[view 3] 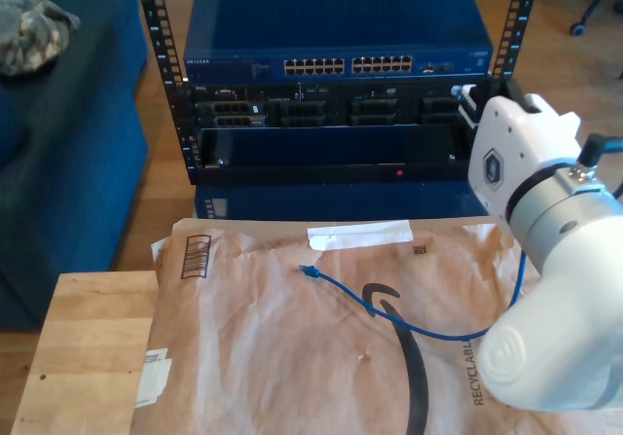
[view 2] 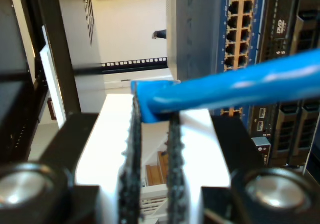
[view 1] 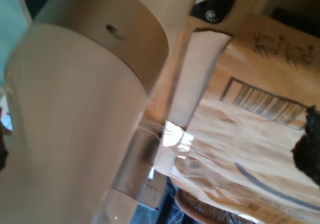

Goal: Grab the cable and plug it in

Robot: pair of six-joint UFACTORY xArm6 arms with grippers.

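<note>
My second gripper (view 2: 152,119) clamps cable (view 2: 235,86) before rack (view 3: 331,85); first gripper's state unclear.

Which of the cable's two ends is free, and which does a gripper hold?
The free end is the cable's plug lying on the brown paper mailer. My second gripper pinches the other end.

A blue network switch (view 3: 336,31) sits atop a black rack (view 3: 321,114) at the back. In front, brown paper packaging (view 3: 273,357) covers the wooden counter (view 3: 88,347). The blue cable (view 3: 389,313) lies across the paper, one plug near a white tape strip (view 3: 360,234). A white arm (view 3: 545,260) fills the exterior view's right, reaching toward the rack.
</note>
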